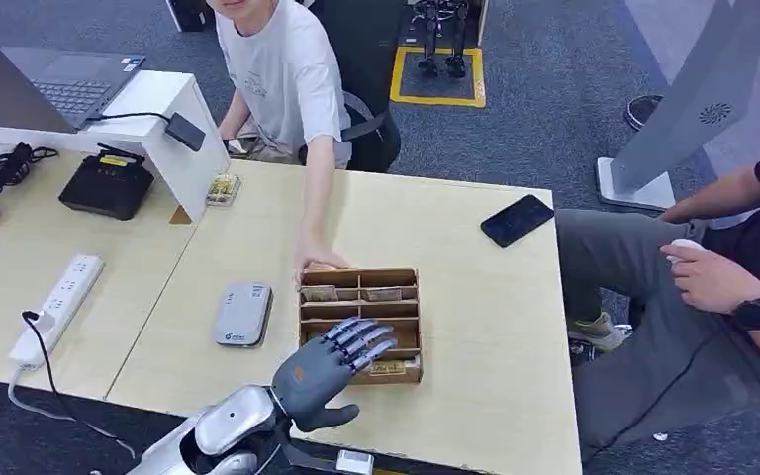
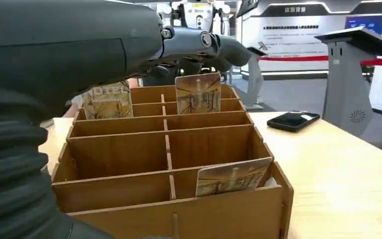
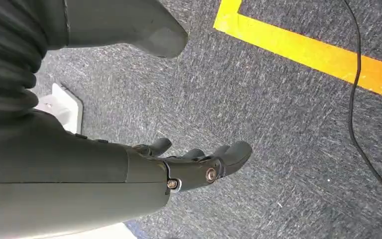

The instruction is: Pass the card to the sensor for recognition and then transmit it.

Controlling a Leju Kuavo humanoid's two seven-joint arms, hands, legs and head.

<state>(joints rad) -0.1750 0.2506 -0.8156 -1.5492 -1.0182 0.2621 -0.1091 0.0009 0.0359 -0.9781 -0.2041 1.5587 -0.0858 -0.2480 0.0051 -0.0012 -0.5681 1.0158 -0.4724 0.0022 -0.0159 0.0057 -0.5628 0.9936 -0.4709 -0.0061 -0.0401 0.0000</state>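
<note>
**Left hand over the card box**

From my head, my left hand hovers spread and empty above the wooden box, beside the grey sensor.

At my left wrist, a card leans in the nearest slot.

At my right wrist, my right hand hangs loose, holding nothing, over the carpet.

We find bare table right of the wooden card rack — a person's hand blocks its far-left corner, the grey sensor its left.
</note>
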